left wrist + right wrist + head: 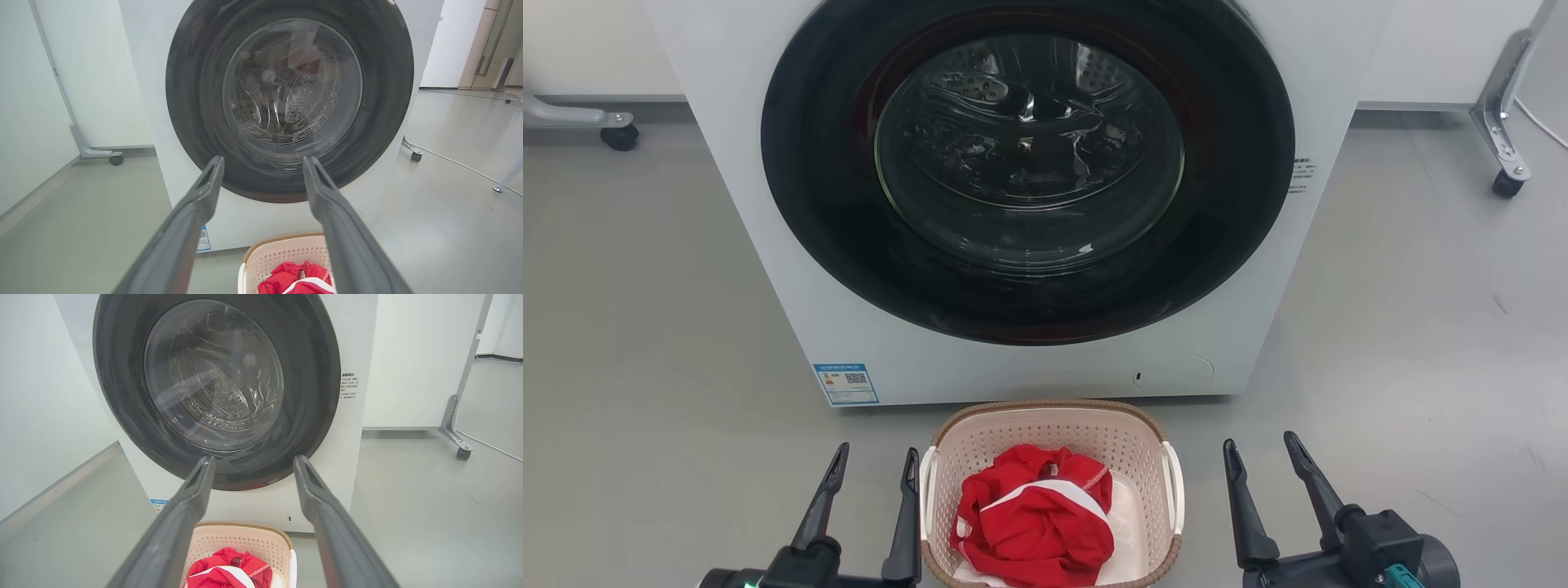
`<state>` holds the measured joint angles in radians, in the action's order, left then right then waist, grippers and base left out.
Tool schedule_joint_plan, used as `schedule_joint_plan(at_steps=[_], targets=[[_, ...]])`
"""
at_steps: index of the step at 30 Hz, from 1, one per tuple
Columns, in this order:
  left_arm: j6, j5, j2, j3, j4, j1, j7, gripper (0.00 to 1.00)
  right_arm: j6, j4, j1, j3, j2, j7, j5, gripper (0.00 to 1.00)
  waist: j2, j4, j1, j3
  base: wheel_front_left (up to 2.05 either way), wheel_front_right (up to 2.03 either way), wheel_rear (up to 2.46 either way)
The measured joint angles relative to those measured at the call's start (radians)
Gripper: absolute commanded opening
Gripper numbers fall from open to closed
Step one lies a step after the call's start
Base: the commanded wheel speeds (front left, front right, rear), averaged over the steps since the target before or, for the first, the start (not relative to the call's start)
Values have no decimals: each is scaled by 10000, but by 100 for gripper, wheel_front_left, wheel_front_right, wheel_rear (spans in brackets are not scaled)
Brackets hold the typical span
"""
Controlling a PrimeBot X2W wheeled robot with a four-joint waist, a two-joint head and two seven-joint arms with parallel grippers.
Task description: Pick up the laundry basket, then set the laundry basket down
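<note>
**Ana:** Head view first. Where's the task's thing?

**Me:** The laundry basket [1045, 431] stands on the grey floor [645, 327], just in front of the washing machine [768, 245] and between my two grippers. A red garment [1033, 514] is heaped inside. My left gripper [876, 451] has its fingers spread and empty, the inner one just beside the basket's left handle [926, 490]. My right gripper [1258, 441] is also spread and empty, but it stands further off from the right handle [1174, 490].

**Ana:** So the risk?

**Me:** That uneven gap. If I close both arms in together, I expect the left to make contact first and shove the light plastic basket right across the smooth floor. It could also tip.

**Ana:** Left wrist view?

**Me:** The fingers are wide apart and aimed at the washer's door [292, 87]. The basket sits low and to the right, partly hidden behind the right finger. From here I can't judge how high the fingers are against the handle. Too high and I'd catch only the rim and slip off.

**Ana:** Right wrist view?

**Me:** It mirrors the left: the fingers are spread and the basket is low on the left. The basket's far rim is near the washer, so any forward push could knock it against the front panel. A lopsided lift might also spill the garment.
</note>
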<state>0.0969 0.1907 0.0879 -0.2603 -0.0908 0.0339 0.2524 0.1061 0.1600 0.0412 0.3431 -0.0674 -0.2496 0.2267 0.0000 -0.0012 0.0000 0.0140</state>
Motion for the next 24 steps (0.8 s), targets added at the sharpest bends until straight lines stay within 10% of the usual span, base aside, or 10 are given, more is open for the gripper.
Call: schedule_joint_plan(at_steps=[24], targets=[[-17, 102, -178, 284, 418, 7, 2, 100, -8, -591, -118, -397, 42, -17, 4, 100, 0, -11, 0, -45, 0, 0, 0]])
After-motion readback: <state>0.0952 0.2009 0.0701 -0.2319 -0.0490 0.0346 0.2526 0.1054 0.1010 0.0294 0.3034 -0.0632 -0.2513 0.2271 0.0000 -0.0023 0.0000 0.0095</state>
